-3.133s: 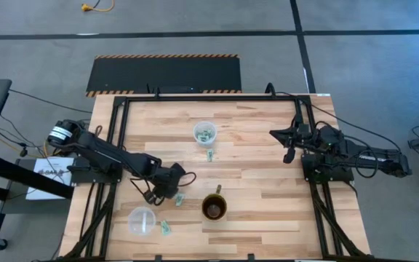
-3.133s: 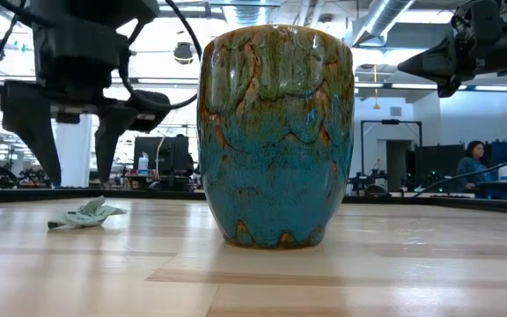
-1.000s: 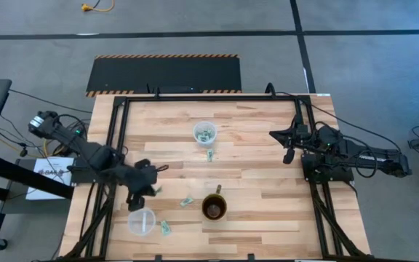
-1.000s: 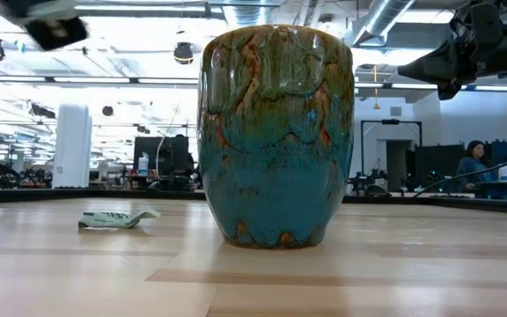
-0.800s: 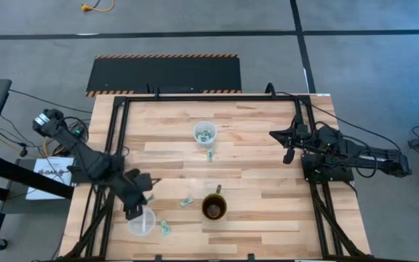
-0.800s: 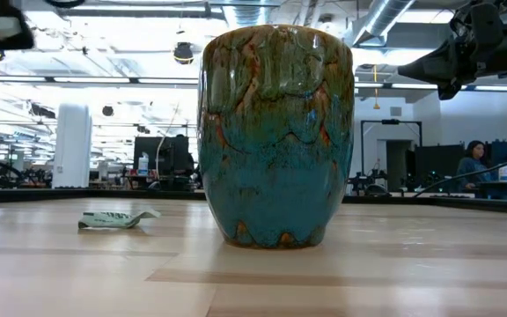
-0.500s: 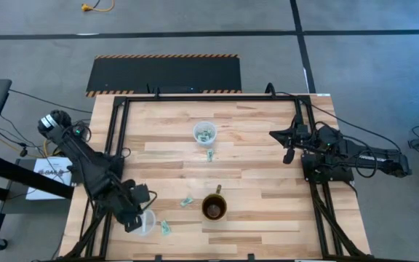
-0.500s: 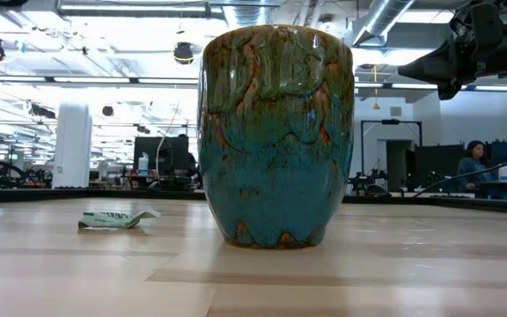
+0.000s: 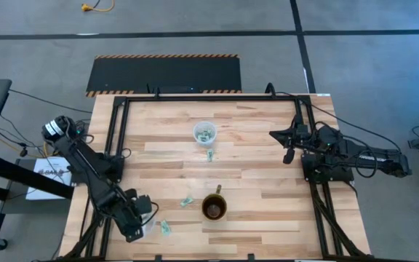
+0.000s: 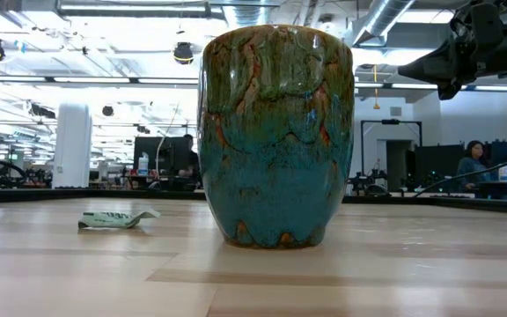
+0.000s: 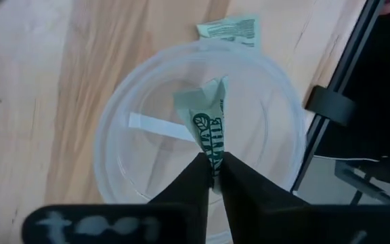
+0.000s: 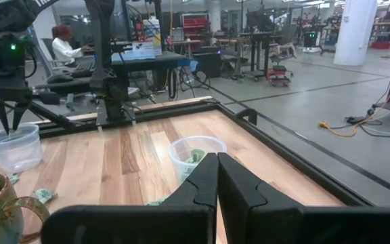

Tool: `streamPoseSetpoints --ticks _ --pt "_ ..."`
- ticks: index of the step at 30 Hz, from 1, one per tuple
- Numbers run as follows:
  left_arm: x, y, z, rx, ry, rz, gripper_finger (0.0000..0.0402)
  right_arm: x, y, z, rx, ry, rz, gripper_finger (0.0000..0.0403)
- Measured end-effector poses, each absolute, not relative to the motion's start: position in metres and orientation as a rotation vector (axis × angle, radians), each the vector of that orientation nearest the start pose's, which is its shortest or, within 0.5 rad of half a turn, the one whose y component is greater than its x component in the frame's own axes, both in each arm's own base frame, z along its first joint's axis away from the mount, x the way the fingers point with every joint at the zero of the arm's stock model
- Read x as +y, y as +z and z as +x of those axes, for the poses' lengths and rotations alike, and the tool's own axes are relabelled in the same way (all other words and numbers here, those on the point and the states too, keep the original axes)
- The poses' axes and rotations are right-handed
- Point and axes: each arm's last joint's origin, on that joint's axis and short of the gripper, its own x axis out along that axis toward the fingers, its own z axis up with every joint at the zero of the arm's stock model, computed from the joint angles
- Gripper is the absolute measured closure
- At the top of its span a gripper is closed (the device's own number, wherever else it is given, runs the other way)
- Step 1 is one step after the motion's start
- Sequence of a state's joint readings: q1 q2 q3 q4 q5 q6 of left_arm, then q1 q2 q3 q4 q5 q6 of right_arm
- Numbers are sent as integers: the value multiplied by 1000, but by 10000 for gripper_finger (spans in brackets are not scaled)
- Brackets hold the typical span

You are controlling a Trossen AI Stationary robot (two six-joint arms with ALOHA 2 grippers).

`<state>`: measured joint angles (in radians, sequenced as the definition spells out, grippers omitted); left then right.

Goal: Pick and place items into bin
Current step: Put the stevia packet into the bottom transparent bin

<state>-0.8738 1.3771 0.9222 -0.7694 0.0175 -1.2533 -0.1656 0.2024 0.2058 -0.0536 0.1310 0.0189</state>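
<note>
My left gripper (image 11: 212, 169) hangs over a clear plastic cup (image 11: 114, 115), the bin, near the table's front left corner (image 9: 142, 227). It is shut on a pale green-and-white wrapper (image 11: 208, 112). Loose wrappers lie beside that cup (image 9: 165, 228), left of the mug (image 9: 188, 201) and near the table's middle (image 9: 210, 155). A second clear cup (image 9: 205, 132), farther back, holds several wrappers. My right gripper (image 12: 217, 166) is shut and empty, raised at the right side (image 9: 275, 134). My left gripper pinches one end of the wrapper (image 11: 214, 154) between its two fingertips. The fingers come from above, pointing steeply down. The rest of the wrapper sticks out past the fingertips, clear of the table, over the cup's opening.
A brown-and-teal glazed mug (image 9: 214, 207) stands at the front centre and fills the low view (image 10: 275, 132). A black frame rail (image 9: 115, 145) runs along the table's left side close to my left arm. People sit in the room beyond the table.
My left gripper has carried the wrapper toward the table's near left corner and up, rolling its wrist, from beside the clear cup to over its opening. The loose wrapper just left of the mug has shifted a little; the other loose wrappers and the mug have stayed put.
</note>
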Motion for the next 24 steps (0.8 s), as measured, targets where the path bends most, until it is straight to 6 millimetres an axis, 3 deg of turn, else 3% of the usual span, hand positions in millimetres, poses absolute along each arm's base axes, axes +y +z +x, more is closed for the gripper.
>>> streamPoseSetpoints --ticks 14,24 --pt "-190 219 159 1361 57 -530 315 -21 213 100 48 -297 20 403" --pt "-158 255 162 1024 42 -400 310 -21 213 100 48 -297 20 403"
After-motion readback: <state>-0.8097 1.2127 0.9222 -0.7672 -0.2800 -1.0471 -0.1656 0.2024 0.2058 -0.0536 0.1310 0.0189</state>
